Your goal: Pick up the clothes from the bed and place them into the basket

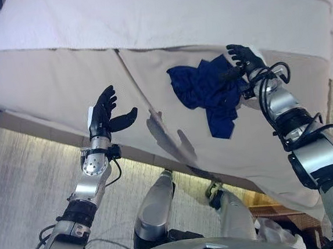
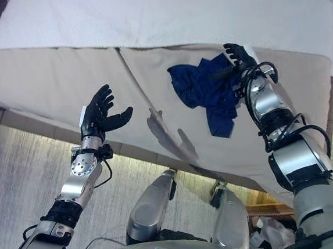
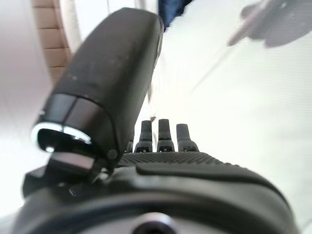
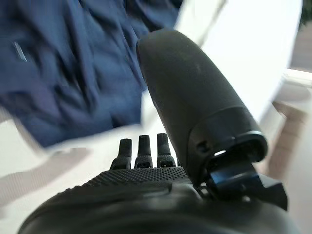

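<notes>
A crumpled dark blue garment [image 1: 207, 92] lies on the beige bed cover [image 1: 52, 82], right of the middle. It also fills the far part of the right wrist view as blue cloth [image 4: 63, 63]. My right hand [image 1: 243, 59] is at the garment's right edge, open, its fingers straight and holding nothing. My left hand [image 1: 104, 115] hovers open over the bed's near edge, well left of the garment, with its thumb spread out. Neither hand holds cloth. A basket shows partly in both eye views.
A white blanket [image 1: 162, 14] covers the far part of the bed. Light grey floor [image 1: 19, 178] runs along the bed's near side. Something brown and woven [image 1: 280, 219] with pale cloth in it shows at the lower right.
</notes>
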{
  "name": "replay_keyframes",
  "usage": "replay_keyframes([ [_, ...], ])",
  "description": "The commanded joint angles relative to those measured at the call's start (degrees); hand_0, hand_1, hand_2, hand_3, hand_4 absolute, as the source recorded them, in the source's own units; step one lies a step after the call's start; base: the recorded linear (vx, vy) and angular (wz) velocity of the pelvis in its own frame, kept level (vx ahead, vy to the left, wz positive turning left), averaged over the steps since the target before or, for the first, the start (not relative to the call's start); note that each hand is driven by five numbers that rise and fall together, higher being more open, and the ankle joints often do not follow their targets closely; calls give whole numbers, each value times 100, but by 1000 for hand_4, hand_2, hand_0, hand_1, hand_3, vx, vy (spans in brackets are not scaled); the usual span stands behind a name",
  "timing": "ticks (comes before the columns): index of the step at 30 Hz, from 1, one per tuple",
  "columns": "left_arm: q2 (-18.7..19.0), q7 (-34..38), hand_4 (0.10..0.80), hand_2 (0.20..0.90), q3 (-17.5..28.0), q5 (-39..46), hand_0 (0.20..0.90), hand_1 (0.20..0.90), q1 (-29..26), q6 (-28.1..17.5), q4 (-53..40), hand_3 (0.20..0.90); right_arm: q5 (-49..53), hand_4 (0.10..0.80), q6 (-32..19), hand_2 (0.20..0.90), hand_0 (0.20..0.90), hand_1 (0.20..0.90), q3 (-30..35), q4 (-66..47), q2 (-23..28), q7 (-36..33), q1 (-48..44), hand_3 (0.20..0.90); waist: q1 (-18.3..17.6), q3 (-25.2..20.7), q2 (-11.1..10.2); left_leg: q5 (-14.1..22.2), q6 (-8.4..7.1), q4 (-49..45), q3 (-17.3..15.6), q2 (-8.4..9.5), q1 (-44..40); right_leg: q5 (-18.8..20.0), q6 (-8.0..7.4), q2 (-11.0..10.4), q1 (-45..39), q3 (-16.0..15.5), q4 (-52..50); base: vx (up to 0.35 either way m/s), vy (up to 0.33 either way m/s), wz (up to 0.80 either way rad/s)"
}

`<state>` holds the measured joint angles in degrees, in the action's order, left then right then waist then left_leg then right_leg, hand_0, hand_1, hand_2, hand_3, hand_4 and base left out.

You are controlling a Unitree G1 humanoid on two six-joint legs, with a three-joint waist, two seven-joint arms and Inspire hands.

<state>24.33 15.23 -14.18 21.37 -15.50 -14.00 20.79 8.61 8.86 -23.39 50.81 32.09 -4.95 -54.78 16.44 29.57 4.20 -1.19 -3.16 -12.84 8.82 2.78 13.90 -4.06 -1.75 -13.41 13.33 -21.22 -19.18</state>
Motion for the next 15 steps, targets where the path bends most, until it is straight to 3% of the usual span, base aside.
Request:
replay_keyframes([
  [1, 206, 118, 800, 900, -18, 118, 900, 900, -133, -632, -831, 900, -295, 800, -279, 900, 900, 900, -371, -123, 74, -86, -856, 900, 50, -330, 41, 543, 165, -562, -365, 113, 310, -899, 309, 172, -307, -190, -770, 23, 54, 10],
  [9, 231, 134, 800, 900, -47, 230, 900, 900, -176, -690, -1159, 900, -669, 800, 40, 900, 900, 900, -438, 527, 100, -114, -1178, 900, 150, -34, 170, 503, 241, -659, -371, 219, 594, -852, 260, 73, 34, -249, -919, -17, 30, 3],
  [15, 259, 228, 800, 900, -198, 224, 900, 900, -167, -640, -1415, 900, -1697, 800, 735, 900, 900, 900, -770, 1130, 277, 91, -1402, 900, 151, 23, 240, 599, 315, -925, -472, 272, 908, -902, 235, -36, 432, -221, -1285, -9, 29, 4],
])
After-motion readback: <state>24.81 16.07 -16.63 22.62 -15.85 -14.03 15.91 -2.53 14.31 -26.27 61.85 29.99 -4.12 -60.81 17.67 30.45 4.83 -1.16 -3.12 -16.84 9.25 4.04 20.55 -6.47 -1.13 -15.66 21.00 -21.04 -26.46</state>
